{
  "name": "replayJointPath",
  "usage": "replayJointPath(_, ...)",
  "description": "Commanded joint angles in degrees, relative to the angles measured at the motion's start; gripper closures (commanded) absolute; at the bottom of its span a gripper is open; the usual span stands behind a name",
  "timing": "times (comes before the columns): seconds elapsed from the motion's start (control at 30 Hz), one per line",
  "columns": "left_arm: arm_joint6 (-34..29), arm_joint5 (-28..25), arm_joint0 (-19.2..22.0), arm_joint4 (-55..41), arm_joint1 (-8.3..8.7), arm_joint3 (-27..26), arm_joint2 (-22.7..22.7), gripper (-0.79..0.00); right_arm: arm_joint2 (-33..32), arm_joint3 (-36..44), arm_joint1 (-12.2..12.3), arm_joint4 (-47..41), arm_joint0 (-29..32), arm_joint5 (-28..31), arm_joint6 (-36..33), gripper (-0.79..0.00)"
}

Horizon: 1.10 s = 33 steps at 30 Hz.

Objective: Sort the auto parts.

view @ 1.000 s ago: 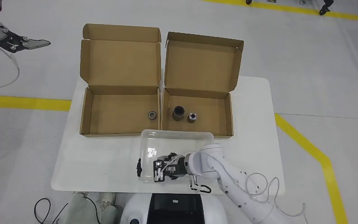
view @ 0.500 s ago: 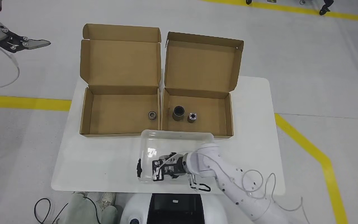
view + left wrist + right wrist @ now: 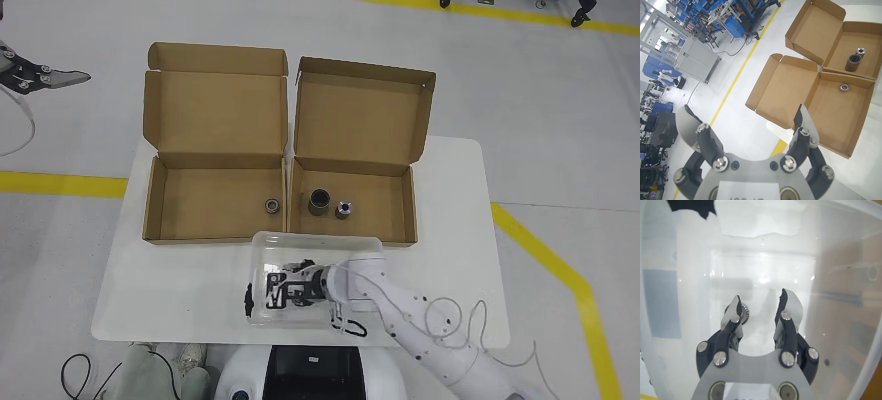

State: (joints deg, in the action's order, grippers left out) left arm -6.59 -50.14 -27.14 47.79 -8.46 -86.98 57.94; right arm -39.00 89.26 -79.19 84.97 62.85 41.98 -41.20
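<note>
The part I want is a small metal ring [image 3: 745, 313] with little ridges around its rim. It lies on the floor of the clear bin [image 3: 318, 238] at the near edge of the table [image 3: 450, 200]. I think it is hard, heavy for how small it is, and smooth enough to slip or roll away. It should not break, so I can squeeze it firmly. I think the best hold is across its round outside, with one finger on each side. My right gripper [image 3: 761, 295] is down inside the bin with its fingers spread partly apart and nothing between them. One finger [image 3: 735, 307] is right by the ring and hides part of it. I cannot tell if they touch. The ring is not sitting in the middle of the gap, so I think I must line up better before I close. My left gripper [image 3: 743, 109] is up in the air off to the side, wide open and holding nothing. A ring just like this one [image 3: 270, 204] lies in the left box [image 3: 200, 215], so I guess this one goes there too. The right box [image 3: 385, 215] holds a dark tube [image 3: 319, 200] and a small silver piece [image 3: 343, 209].
</note>
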Motion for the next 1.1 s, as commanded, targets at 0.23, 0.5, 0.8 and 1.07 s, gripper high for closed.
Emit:
replayJointPath(0.23, 0.0, 0.0, 0.0, 0.0, 0.0, 0.0, 0.0, -0.785, -1.0, 3.9, 1.4, 0.1, 2.8, 4.2, 0.4, -0.376)
replayJointPath(0.5, 0.0, 0.0, 0.0, 0.0, 0.0, 0.0, 0.0, -0.785, -1.2, 4.7, 2.3, -0.1, 4.4, 5.6, -1.6, -0.376)
replayJointPath(0.8, 0.0, 0.0, 0.0, 0.0, 0.0, 0.0, 0.0, -0.785, 0.2, 4.4, 2.3, 0.8, 4.1, 4.0, -4.5, -0.4)
replayJointPath(1.07, 0.0, 0.0, 0.0, 0.0, 0.0, 0.0, 0.0, -0.785, 2.1, 3.2, 1.9, 1.7, 2.8, 2.4, -4.3, -0.388)
